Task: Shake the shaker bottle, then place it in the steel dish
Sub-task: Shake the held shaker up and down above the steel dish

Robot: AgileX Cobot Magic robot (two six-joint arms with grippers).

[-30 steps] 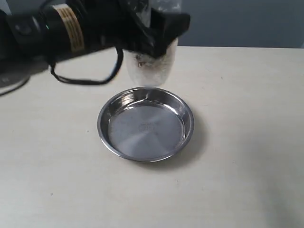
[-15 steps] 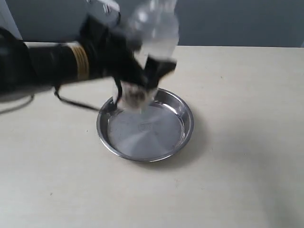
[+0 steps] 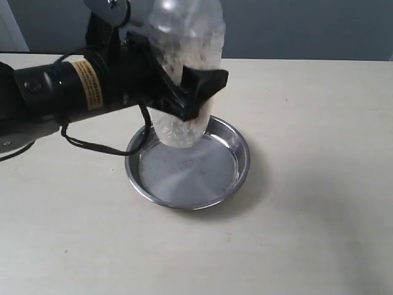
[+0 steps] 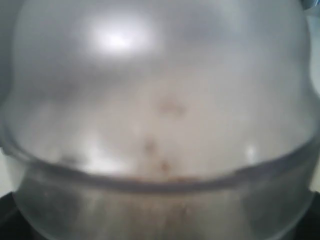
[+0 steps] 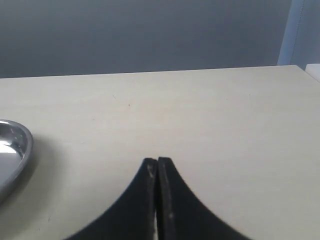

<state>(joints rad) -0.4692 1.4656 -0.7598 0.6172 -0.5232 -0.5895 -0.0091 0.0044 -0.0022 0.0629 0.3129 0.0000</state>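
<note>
Gripping the clear plastic shaker bottle (image 3: 187, 37), the left end effector (image 3: 182, 92) holds it well above the round steel dish (image 3: 245, 161), apparently mid-shake.

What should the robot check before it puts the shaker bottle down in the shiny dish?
1. Left claw grips the shaker bottle: ok.
2. Bottle near upright, dome up: ok.
3. Steel dish has nothing in it: ok.
4. Base over the dish, near its rim: looks ok.
5. Base touching the dish: not yet.
6. Right claw shut, away from the dish: ok.
</note>
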